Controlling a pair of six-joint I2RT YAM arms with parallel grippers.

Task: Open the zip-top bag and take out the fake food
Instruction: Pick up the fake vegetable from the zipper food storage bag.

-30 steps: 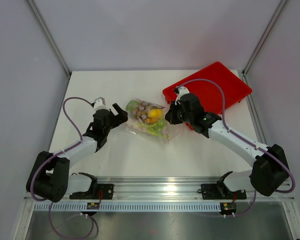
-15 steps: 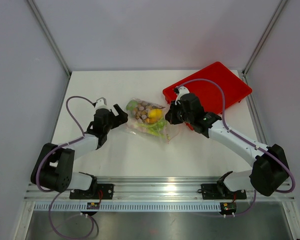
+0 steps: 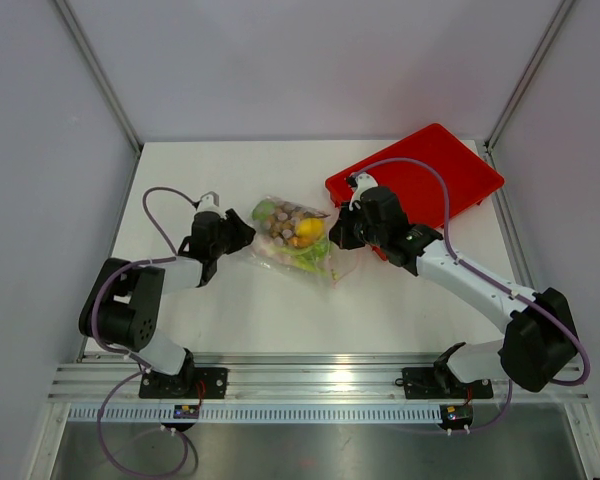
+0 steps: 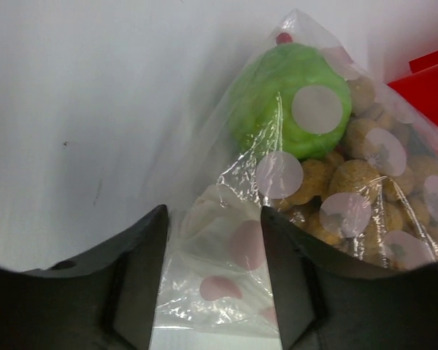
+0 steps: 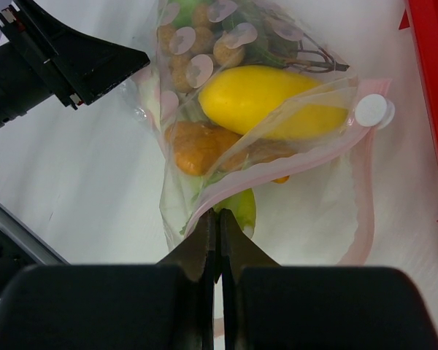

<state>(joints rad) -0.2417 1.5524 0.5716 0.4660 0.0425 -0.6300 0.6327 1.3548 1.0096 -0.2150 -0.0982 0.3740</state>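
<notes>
On the counter (image 3: 180,180) the zip-top bag (image 3: 295,240) looks limp and slippery; right claw (image 5: 219,244) pinches its mouth edge, left claw (image 4: 213,219) stands spread round a corner.

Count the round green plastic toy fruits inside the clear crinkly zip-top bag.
1: the round green plastic fruit sits at the clear zip-top bag's end nearest the left gripper, beside the small tan balls. More could be hidden underneath.
</notes>
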